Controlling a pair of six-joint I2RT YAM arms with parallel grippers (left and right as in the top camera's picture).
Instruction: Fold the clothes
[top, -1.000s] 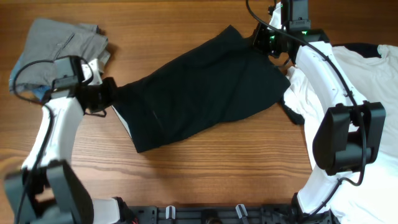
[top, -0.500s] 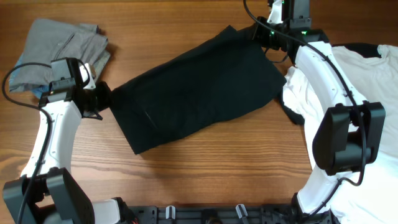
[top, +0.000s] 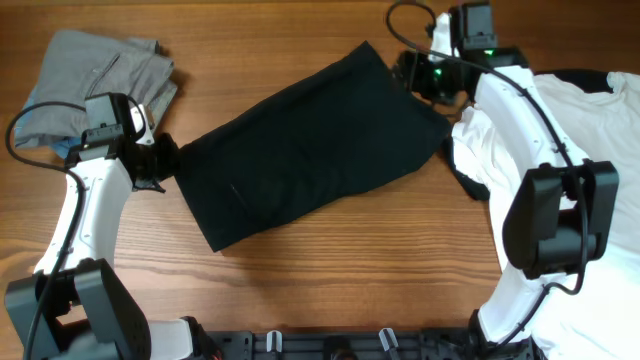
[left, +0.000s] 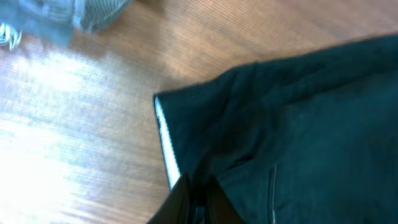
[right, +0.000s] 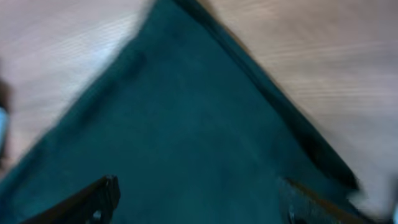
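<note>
The clothes, a pair of black shorts (top: 310, 150), lie spread flat and slanted across the middle of the table. My left gripper (top: 170, 165) is shut on their left edge; in the left wrist view its fingertips (left: 194, 196) pinch black fabric (left: 298, 124) beside a pale lining strip (left: 163, 140). At the shorts' far right corner my right gripper (top: 410, 75) stands open. In the right wrist view its fingers (right: 102, 193) stand wide apart over the dark cloth (right: 186, 124) with nothing gripped between them.
Grey folded trousers (top: 90, 70) lie at the far left, just behind my left arm. A large white T-shirt (top: 590, 120) covers the right side under my right arm. Bare wood (top: 350, 280) runs along the front.
My right gripper has opened and let go of the shorts' far corner. The shorts have been drawn a little to the left and now lie flatter.
</note>
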